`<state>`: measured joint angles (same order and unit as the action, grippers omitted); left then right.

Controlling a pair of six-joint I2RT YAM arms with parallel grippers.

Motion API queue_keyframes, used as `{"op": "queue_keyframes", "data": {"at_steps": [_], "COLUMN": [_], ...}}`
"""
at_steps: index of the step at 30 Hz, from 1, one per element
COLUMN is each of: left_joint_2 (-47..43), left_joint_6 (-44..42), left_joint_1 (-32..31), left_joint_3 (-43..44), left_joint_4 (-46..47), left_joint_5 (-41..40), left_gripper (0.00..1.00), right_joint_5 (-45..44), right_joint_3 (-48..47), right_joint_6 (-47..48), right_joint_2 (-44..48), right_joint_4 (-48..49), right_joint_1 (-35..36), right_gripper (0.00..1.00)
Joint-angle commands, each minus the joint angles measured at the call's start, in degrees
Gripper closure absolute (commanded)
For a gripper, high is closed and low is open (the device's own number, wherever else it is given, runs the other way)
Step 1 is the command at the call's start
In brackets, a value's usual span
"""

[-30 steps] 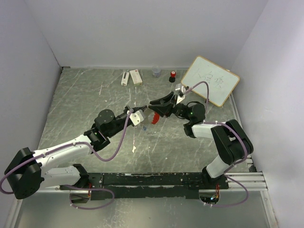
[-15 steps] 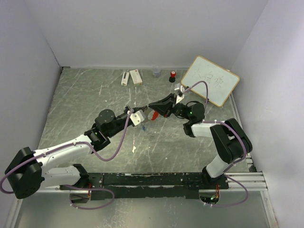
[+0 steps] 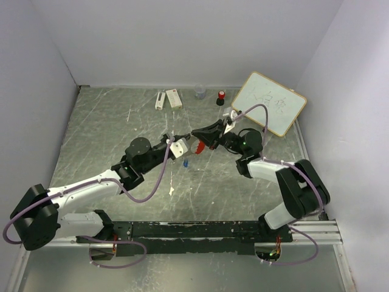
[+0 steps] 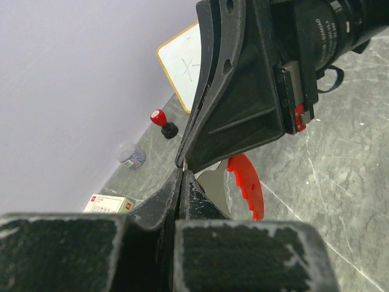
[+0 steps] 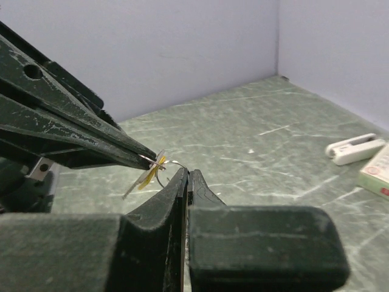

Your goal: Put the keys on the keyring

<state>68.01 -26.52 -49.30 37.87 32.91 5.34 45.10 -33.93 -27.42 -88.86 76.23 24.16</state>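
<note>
Both grippers meet tip to tip above the middle of the table. My left gripper point(image 3: 189, 135) is shut on the thin grey wire of the keyring point(image 5: 172, 162). The keys point(image 5: 144, 174), one brass-yellow and one silvery, hang on the wire right at its tips. My right gripper point(image 5: 187, 172) is shut on the same wire loop just beside them. A red-handled tool lies on the table below the two grippers and shows in the top view as a red patch point(image 3: 199, 146). A small blue tab point(image 3: 185, 163) shows just under the left gripper.
A whiteboard point(image 3: 269, 103) leans at the back right. A red-capped stamp point(image 3: 221, 97), a small clear cup point(image 3: 200, 92), a white box point(image 3: 174, 98) and a white clip-like piece point(image 3: 160, 100) stand along the back wall. A white scrap point(image 3: 172, 191) lies near the front.
My right gripper's jaws have gone from open to shut at the wire. Both gripper tips have stayed practically where they were, and the red-handled tool has lain still.
</note>
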Motion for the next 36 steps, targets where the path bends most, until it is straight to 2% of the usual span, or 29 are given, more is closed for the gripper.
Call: {"op": "queue_keyframes", "data": {"at_steps": [1,5,11,22,30,32,36], "left_joint_2": [1.2,2.2,3.2,4.7,4.9,4.9,4.9], "left_joint_6": [0.6,0.4,0.0,0.8,1.4,1.8,3.7], "left_joint_1": [0.0,0.5,1.6,5.1,5.6,5.6,5.6], "left_joint_3": [3.9,5.2,6.8,7.4,8.1,8.5,10.0], "left_joint_4": [-1.2,-2.4,-5.0,-5.5,-6.8,-7.7,-9.6], "left_joint_5": [-1.0,-0.4,0.8,6.1,7.5,7.3,7.2], "left_gripper": [0.93,0.93,0.93,0.93,0.93,0.93,0.93], "right_joint_5": [-10.5,-16.7,-21.5,-22.9,-23.2,-23.4,-27.5], "right_joint_3": [0.0,0.2,1.9,3.6,1.7,0.7,0.5], "right_joint_6": [17.7,25.7,30.3,36.9,36.9,36.6,37.0], "right_joint_2": [7.8,11.5,15.8,19.3,18.3,18.3,19.4], "right_joint_4": [-15.8,-24.6,-27.8,-30.4,-34.2,-36.4,-38.3], "right_joint_1": [3.5,7.2,8.4,9.1,9.2,9.3,11.3], "right_gripper": [1.00,1.00,1.00,1.00,1.00,0.90,0.80]}}
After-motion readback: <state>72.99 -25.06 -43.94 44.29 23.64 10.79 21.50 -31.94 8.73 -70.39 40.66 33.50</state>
